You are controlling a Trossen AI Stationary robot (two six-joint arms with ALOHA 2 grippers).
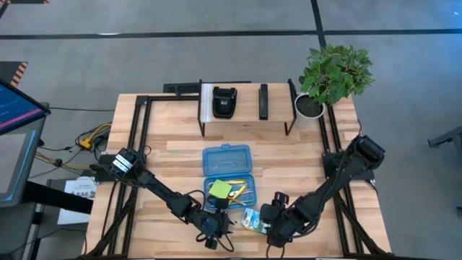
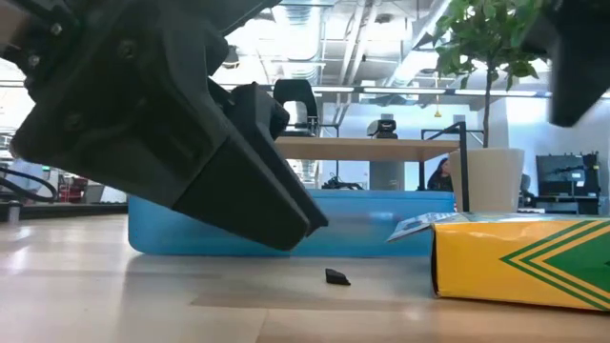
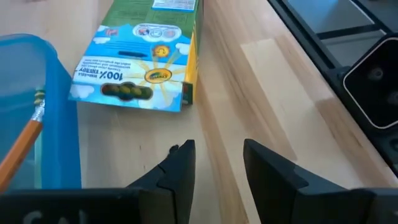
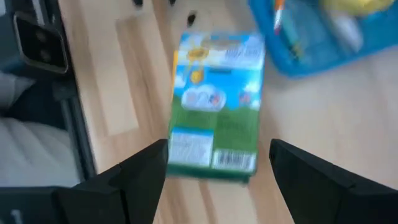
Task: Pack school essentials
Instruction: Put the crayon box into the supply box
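Note:
The crayon box [image 1: 251, 219] lies flat on the table by the near right corner of the open blue case [image 1: 227, 173]; it also shows in the left wrist view [image 3: 140, 59], the right wrist view [image 4: 214, 102] and the low view [image 2: 519, 257]. The green sticky-note pad [image 1: 219, 189] and pencils [image 1: 238, 191] rest in the case's near half; an orange pencil [image 3: 22, 146] shows inside it. My left gripper [image 3: 217, 168] is open just left of the box, touching nothing. My right gripper [image 4: 217, 168] is open, hovering just off the box's end. Scissors and eraser do not show.
A light wooden shelf with two black devices [image 1: 224, 101] stands at the far side. A potted plant [image 1: 332, 76] sits at the far right corner. A small black scrap [image 2: 336, 276] lies on the wood near the case. Bare wood lies left and right of the case.

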